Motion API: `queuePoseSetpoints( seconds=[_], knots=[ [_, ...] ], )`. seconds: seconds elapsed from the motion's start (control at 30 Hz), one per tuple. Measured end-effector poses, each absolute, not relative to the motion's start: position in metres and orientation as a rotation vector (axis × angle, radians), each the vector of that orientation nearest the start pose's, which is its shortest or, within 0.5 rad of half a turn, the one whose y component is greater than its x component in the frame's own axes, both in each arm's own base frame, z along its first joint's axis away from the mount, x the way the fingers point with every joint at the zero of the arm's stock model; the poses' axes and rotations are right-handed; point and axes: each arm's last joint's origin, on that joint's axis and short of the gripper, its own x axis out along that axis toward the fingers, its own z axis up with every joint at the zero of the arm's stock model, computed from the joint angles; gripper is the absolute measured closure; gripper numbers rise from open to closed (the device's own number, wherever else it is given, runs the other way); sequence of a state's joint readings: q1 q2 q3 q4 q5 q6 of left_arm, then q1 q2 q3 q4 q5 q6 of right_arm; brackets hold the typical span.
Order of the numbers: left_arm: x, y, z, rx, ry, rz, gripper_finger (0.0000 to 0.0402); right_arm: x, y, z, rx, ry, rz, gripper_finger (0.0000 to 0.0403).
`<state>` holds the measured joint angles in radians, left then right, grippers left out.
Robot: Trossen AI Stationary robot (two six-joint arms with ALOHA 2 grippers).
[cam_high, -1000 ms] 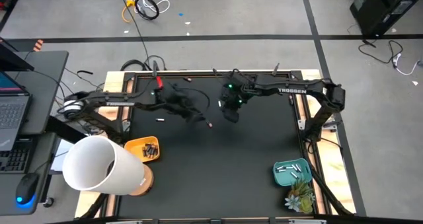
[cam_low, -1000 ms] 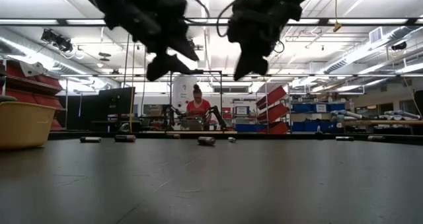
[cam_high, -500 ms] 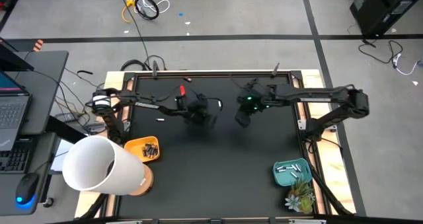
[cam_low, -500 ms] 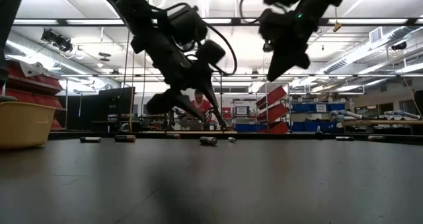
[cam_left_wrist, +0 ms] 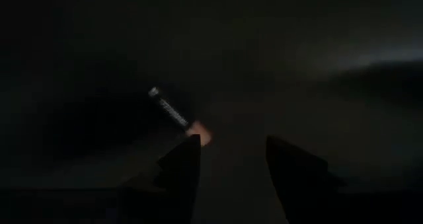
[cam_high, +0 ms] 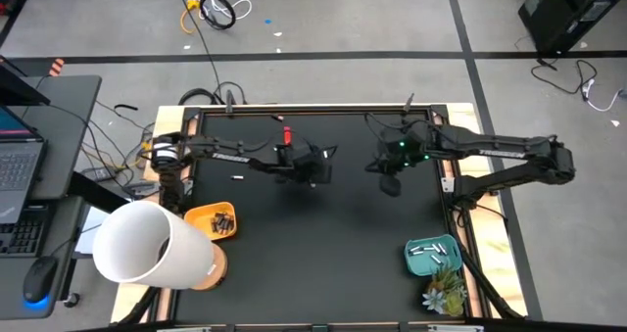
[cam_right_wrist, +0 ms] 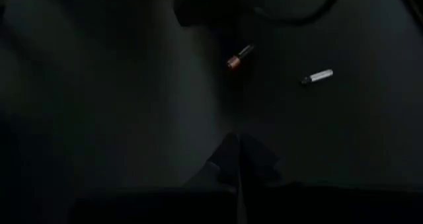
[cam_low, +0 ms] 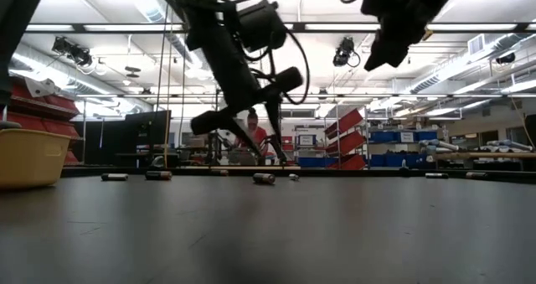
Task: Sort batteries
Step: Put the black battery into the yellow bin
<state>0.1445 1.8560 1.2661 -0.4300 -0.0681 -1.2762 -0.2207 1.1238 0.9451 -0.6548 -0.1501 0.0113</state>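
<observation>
The left gripper is held open just above a copper-tipped battery near the table's middle, apparently for pickup, while the right gripper is kept closed, empty.

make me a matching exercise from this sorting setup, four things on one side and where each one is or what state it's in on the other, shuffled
Things:
1. left gripper
2. right gripper
3. orange bin
4. teal tray

Place or state:
A. at the table's near right corner, holding pale batteries
B. fingers shut, empty, raised above the mat
C. near the table's left edge, holding dark batteries
D. fingers open, just above a copper-ended battery lying on the mat

Pairs: 1-D, 2-B, 3-C, 4-A
</observation>
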Motion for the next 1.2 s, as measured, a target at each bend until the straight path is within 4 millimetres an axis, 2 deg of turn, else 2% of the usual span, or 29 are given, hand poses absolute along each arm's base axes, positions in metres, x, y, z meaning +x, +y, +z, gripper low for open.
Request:
queuePoseSetpoints(
  seconds=[0.17,0.3,0.5,0.63,0.77,1.0,1.1,1.2],
  knots=[
    [0.398,0.055,0.18,-1.24,0.745,0.922,0.0214,0.213,-0.043,0.29,0.122,0.79,-0.056,0.0401],
    [0.409,0.052,0.178,-1.226,0.808,1.015,0.0214,0.212,-0.041,0.294,0.111,0.765,-0.046,0.0402],
    [0.422,0.041,0.199,-1.189,0.752,1.068,0.0214,0.211,-0.041,0.293,0.095,0.773,-0.039,0.0402],
    [0.426,0.039,0.21,-1.153,0.703,1.078,0.0214,0.211,-0.043,0.294,0.085,0.76,-0.042,0.0402],
    [0.427,0.039,0.212,-1.135,0.695,1.057,0.0214,0.21,-0.05,0.296,0.103,0.74,-0.063,0.0402],
    [0.432,0.043,0.215,-1.156,0.638,1.025,0.0214,0.19,-0.051,0.305,0.135,0.73,-0.06,0.0402],
    [0.433,0.044,0.215,-1.221,0.595,1.062,0.0218,0.181,-0.049,0.312,0.125,0.692,-0.051,0.0402],
    [0.432,0.039,0.215,-1.272,0.524,1.132,0.0233,0.173,-0.044,0.319,0.152,0.644,0.033,0.0402]
  ],
)
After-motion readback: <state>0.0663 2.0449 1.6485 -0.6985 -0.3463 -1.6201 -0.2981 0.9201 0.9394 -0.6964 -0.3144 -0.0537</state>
